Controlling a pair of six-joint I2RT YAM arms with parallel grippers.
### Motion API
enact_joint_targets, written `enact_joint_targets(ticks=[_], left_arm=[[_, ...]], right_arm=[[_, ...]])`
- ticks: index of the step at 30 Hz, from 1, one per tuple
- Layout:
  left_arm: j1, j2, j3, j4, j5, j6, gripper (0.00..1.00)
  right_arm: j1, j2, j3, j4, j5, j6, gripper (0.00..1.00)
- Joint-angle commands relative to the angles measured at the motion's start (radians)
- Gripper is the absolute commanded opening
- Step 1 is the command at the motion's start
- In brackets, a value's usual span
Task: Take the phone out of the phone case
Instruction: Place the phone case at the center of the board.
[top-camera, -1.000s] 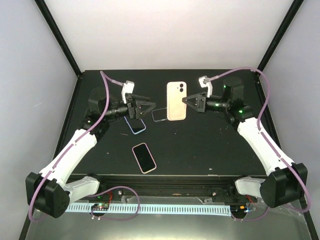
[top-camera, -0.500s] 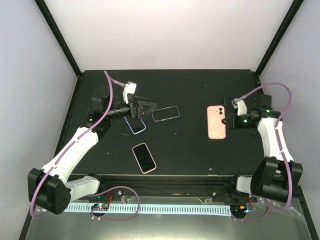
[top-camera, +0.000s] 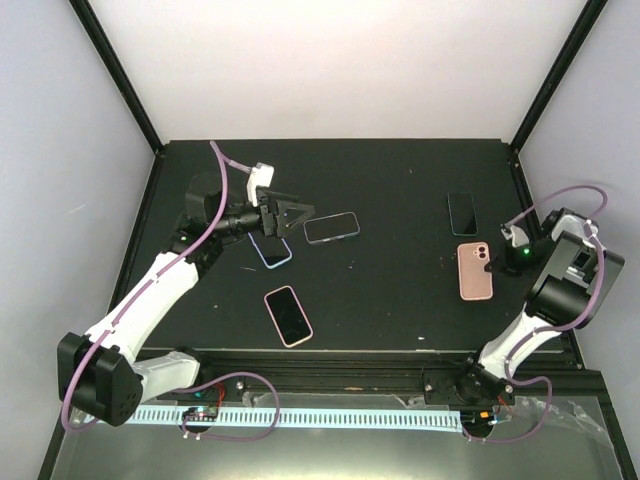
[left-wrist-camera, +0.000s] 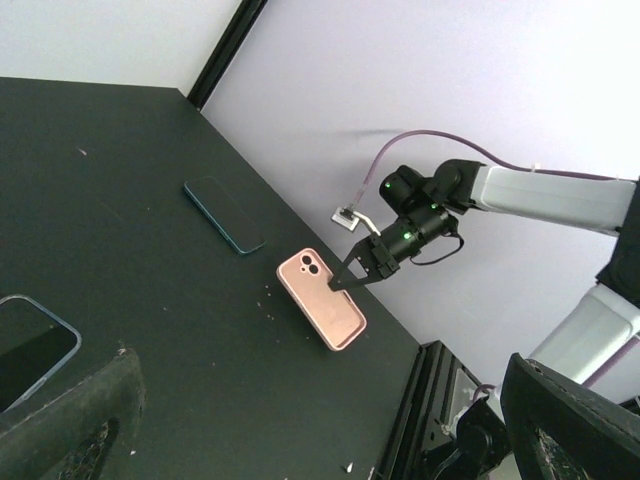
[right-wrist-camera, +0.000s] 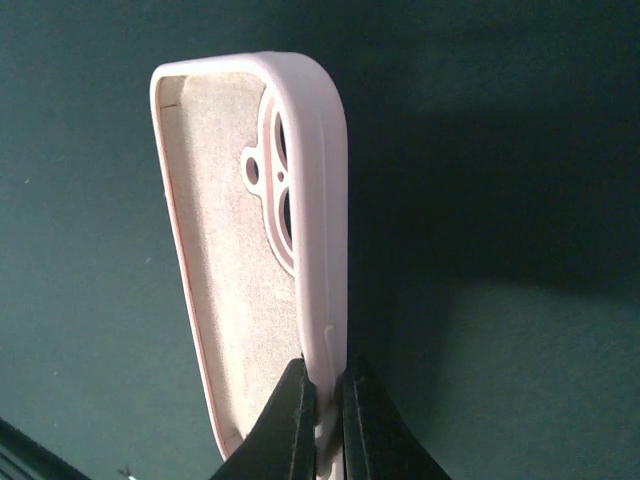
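We're pinching the pink case (right-wrist-camera: 230, 250) by its thin rim in the right gripper (right-wrist-camera: 325, 382), left gripper (top-camera: 293, 215) hanging released, so it's risking twisting loose near the counter (top-camera: 400, 310) edge.

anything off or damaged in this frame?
Nothing damaged or spilled. Only oddity: the right gripper pinches the empty pink case by one thin side wall.
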Motion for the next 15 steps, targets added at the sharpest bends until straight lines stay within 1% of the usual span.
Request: enact_joint_targets(ticks=[1,6,15], left_arm=[[0.006,0.004,0.02,0.039,-0.008,-0.009,0.99],[0.006,0.004,0.01,0.049,-0.01,-0.013,0.99],[0.006,0.022,0.013,0.067,-0.012,-0.029,0.99]], right_arm=[[-0.014,0.056,0.078,-0.015,0.026,-0.017,0.01],[-0.015,0.12,0.102,-0.016,0.034,-0.014,0.01],[-0.014,0.174,0.092,0.019,0.001,0.029,0.02]])
